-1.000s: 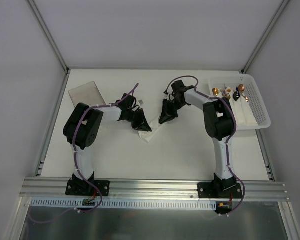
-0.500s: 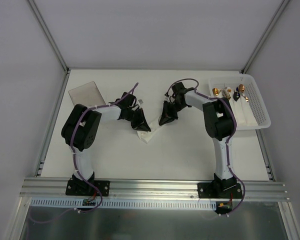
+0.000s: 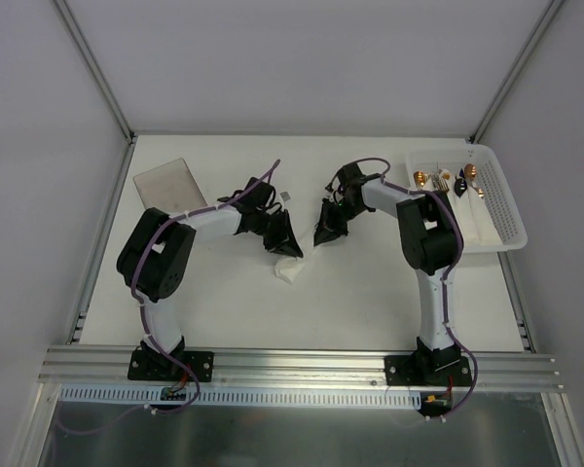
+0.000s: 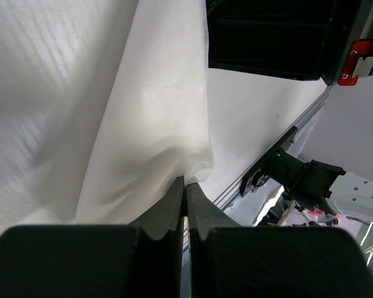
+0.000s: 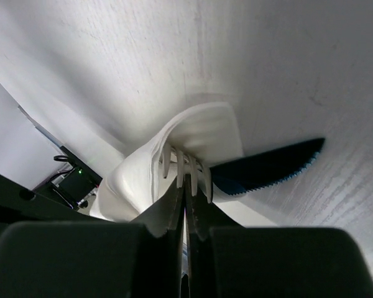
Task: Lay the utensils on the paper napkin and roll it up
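- Top camera: I see the left gripper (image 3: 284, 240) and the right gripper (image 3: 326, 230) near each other at mid-table, tips angled down and towards one another.
- The paper napkin (image 3: 292, 270) is a small crumpled white bundle on the table (image 3: 370, 302). It lies just below and between the two grippers, and its upper end runs up to the right gripper's tips.
- From this height I cannot tell how either pair of jaws stands, and the utensils are hidden in the bundle.
- A white basket (image 3: 507, 216) sits at the right edge of the table with white rolls (image 3: 475, 222) in it, gold and black cutlery ends sticking out. A grey sheet (image 3: 169, 183) lies at the far left corner.
- Left wrist camera: my left fingertips (image 4: 169, 208) are pressed together, with a folded edge of the napkin pinched between them. White paper fans away up the view, draped and creased.
- The black body of the right gripper fills the top right of this view, close by.
- Right wrist camera: the right fingertips (image 5: 170, 208) are closed tight against each other.
- The tines of a fork (image 5: 179, 164) stand directly beyond those tips, poking out of the open end of the rolled napkin.
- A knife (image 5: 267, 166) with a dark serrated blade sticks out of the same end to the right, its blade lying on the table.
- I cannot tell whether the right tips have paper or a tine caught between them or only touch the bundle.
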